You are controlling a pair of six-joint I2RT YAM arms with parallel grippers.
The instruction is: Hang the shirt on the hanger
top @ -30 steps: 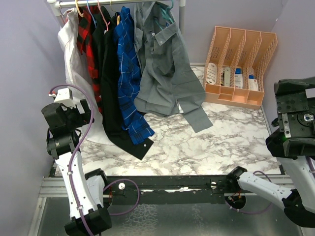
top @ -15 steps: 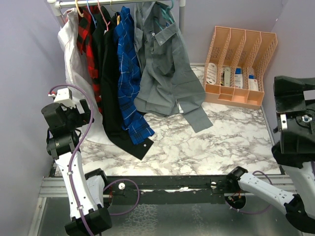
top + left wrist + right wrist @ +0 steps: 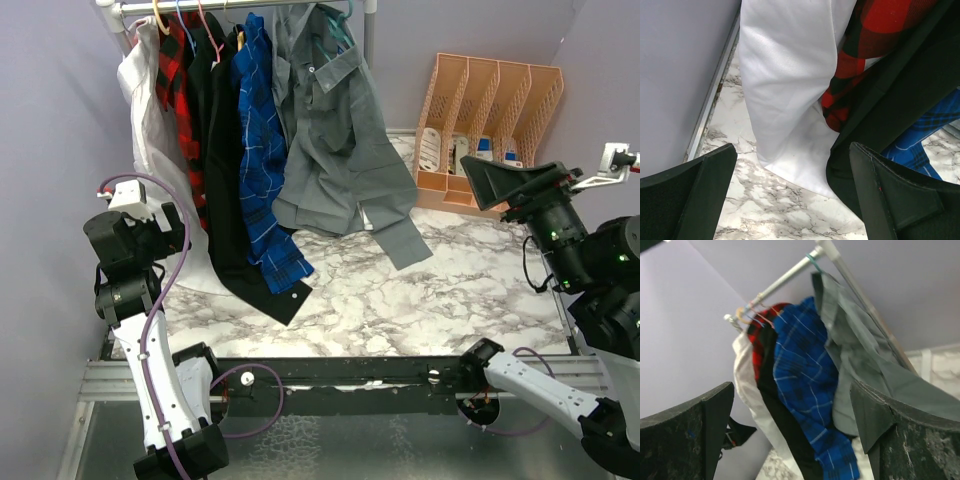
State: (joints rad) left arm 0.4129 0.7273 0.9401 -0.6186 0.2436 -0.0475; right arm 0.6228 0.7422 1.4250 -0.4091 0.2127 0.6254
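Observation:
The grey shirt (image 3: 335, 130) hangs at the right end of the clothes rail, its lower part bunched on the marble table. It also shows in the right wrist view (image 3: 860, 355). The teal hanger's hook (image 3: 812, 259) sits over the rail above it, and a bit of teal shows at the collar (image 3: 344, 32). My right gripper (image 3: 480, 175) is open and empty, raised at the right and pointing towards the rail, well apart from the shirt. My left gripper (image 3: 165, 225) is open and empty at the left, above the table by the white shirt's hem (image 3: 790, 125).
A white shirt (image 3: 150, 110), a red-and-black plaid shirt (image 3: 180, 90), a black garment (image 3: 225, 180) and a blue plaid shirt (image 3: 262, 150) hang left of the grey one. A peach file organiser (image 3: 490, 130) stands at the back right. Purple walls close in on both sides.
My right arm has swung its wrist down and round, so its open gripper now points towards the rail. The left arm and the clothes have not moved.

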